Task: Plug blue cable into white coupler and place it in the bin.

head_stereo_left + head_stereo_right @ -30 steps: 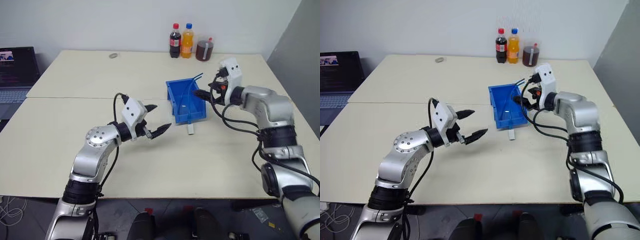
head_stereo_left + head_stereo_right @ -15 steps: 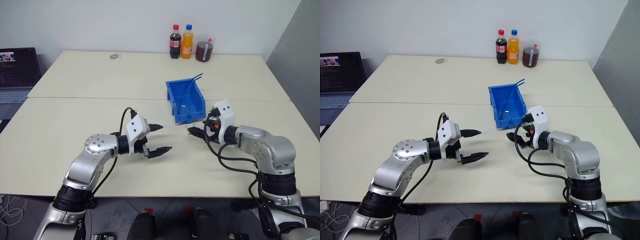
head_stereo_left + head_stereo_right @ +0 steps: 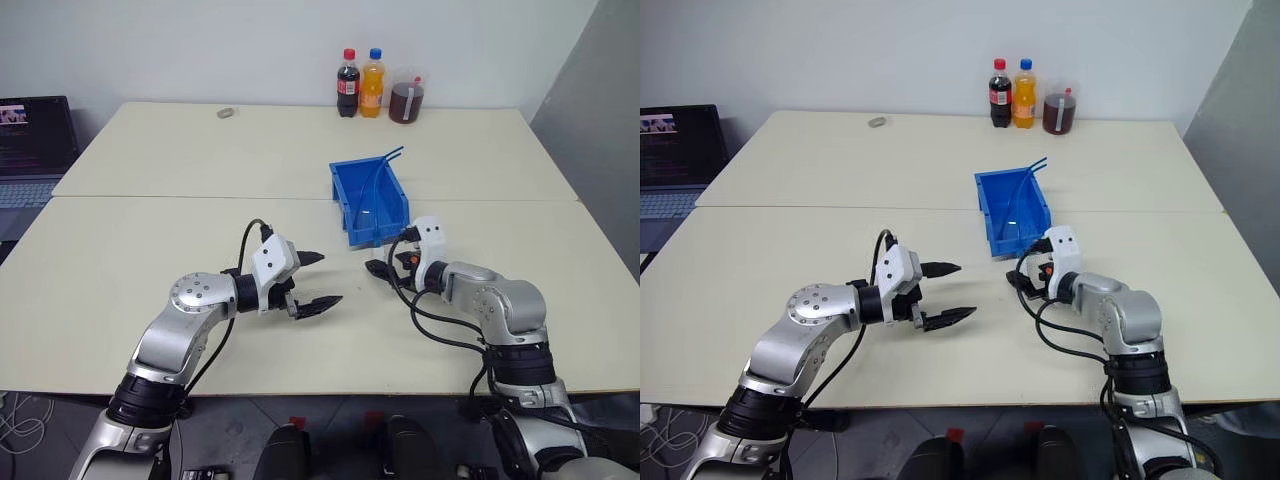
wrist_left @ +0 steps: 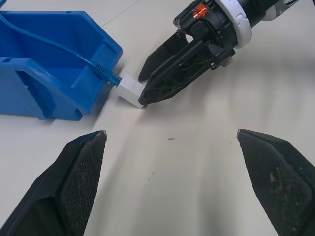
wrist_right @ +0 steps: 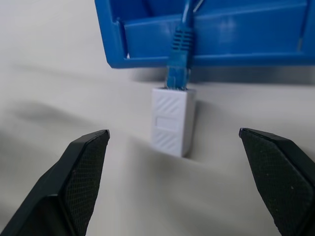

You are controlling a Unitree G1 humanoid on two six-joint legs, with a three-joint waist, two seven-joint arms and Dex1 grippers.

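The white coupler point(image 5: 172, 127), a small ribbed block, lay on the table just outside the bin's point(image 3: 345, 205) low front. The blue cable point(image 5: 178, 54) ran over that front edge, its plug seated in the coupler. The bright blue bin stood upright.

You see the left gripper point(image 4: 170, 184) with its fingers point(image 4: 81, 182) spread wide over bare table point(image 4: 197, 147). Beyond them the coupler point(image 4: 132, 91) lies on the table just outside the bin point(image 4: 49, 73), cable point(image 4: 74, 53) plugged in. The right gripper point(image 4: 152, 83) is close to the coupler, on the side away from the bin.
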